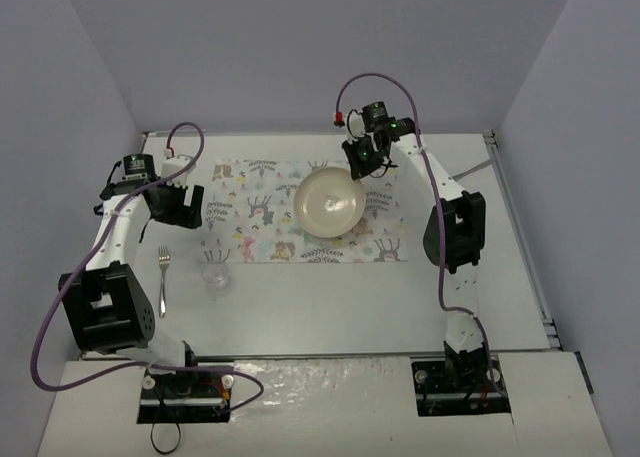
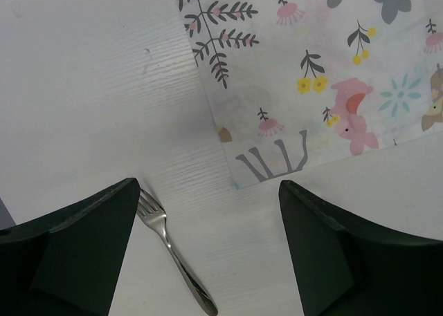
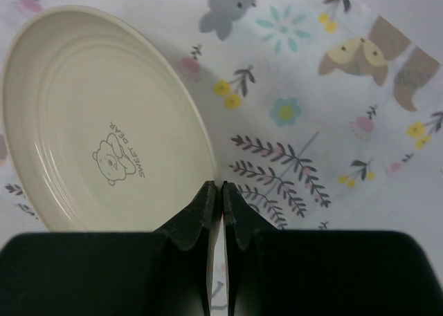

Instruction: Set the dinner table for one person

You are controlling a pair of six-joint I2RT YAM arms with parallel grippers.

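Left gripper (image 1: 183,209) jaws spread wide, empty, fork (image 1: 162,277) at its 6 o'clock, right gripper (image 1: 362,159) jaws pressed together, holding the plate rim, plate (image 1: 328,202) at its 10 o'clock

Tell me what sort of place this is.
Likely a robot lab bench staged as a dinner setting: two arms bolted at the near edge of the table, plain walls boxing it in, and a plate held over a printed cloth, fork and glass beside.

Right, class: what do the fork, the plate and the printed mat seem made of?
Fork: polished metal, probably steel; it gleams silver. Plate: smooth cream ceramic or melamine; ridged, faintly glossy. Mat: thin matte printed cloth, possibly paper; lies flat.
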